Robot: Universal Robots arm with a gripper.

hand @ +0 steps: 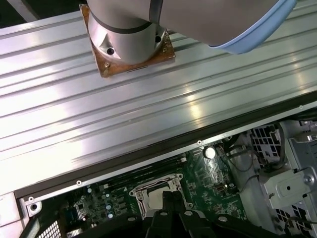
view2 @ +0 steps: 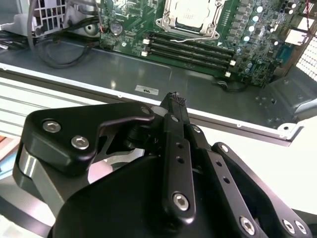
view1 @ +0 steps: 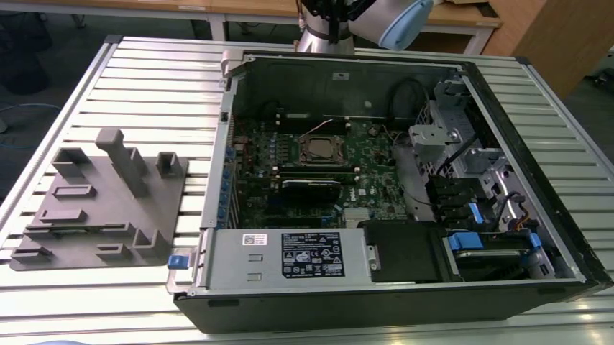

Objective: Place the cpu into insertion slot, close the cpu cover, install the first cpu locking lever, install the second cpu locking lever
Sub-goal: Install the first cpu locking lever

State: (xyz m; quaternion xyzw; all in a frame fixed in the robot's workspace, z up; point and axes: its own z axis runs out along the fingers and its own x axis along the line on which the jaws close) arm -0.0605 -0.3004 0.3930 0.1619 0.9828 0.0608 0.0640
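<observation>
The insertion slot (view1: 323,149) sits mid-motherboard inside the open computer case (view1: 403,287). In the second wrist view its silvery cpu cover (view2: 167,21) frames a dull silver-grey square, the cpu (view2: 190,11), lying flat in the slot. My gripper (view2: 174,97) is shut with nothing between its black fingertips. It hangs high over the case's wall, short of the slot. In the first wrist view the gripper (hand: 169,197) overlaps the slot (hand: 148,191). Whether the locking levers are latched I cannot tell.
Long black memory slots (view2: 190,48) run beside the socket. A grey fixture block (view1: 101,208) stands at the exterior view's left on the slatted aluminium table (view1: 144,86). The power supply (view1: 287,255) and drive bays with blue tabs (view1: 479,241) fill the case's near side. The arm's base (hand: 126,34) is bolted behind the case.
</observation>
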